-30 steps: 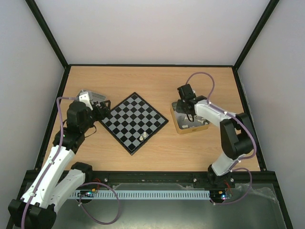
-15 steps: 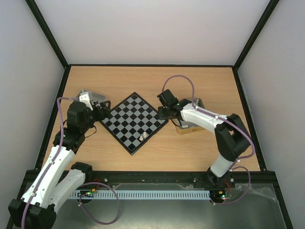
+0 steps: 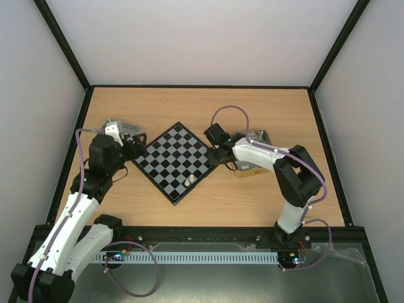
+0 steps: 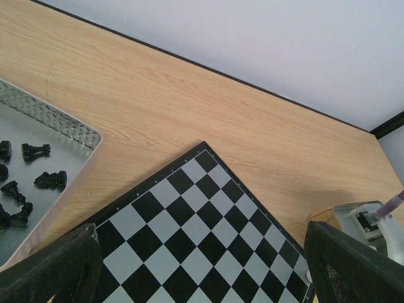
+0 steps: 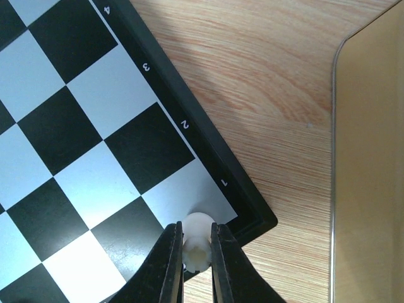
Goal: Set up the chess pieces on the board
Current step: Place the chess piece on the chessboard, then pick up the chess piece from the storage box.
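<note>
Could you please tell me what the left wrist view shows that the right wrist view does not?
Only the left wrist view shows a metal tray holding black pieces, beside the board. Only the right wrist view shows the right tool shut on a white piece at the corner square by the number 1, plus part of a tan tray. Both views show the board and the wooden table.
</note>
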Controlling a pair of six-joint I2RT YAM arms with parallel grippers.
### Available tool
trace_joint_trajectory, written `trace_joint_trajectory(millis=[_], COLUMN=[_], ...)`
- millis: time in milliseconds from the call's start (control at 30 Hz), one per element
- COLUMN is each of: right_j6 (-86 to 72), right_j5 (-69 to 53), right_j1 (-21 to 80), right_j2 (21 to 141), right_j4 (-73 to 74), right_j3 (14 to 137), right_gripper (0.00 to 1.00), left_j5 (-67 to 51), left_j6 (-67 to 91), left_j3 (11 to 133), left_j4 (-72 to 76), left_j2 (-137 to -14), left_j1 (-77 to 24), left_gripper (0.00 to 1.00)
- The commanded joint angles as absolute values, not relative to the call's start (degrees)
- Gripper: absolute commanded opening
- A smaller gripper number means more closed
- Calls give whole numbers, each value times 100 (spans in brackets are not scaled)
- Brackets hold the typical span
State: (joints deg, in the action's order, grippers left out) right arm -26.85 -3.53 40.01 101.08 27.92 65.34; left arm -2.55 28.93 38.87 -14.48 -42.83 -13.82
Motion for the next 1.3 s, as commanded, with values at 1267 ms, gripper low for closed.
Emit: trace_joint_trajectory(millis=[1267], right_j6=[-2848], right_j5=[191], right_j1=[4054], right_j2=[9908], right_j4=[2545], right_j3=[6769], right_gripper=[29], left_j5=[-149], left_j6=[2892], left_j3=[3829], left_j4=[-1399], left_j2=[-4248], left_j1=[-1386], left_gripper=[89])
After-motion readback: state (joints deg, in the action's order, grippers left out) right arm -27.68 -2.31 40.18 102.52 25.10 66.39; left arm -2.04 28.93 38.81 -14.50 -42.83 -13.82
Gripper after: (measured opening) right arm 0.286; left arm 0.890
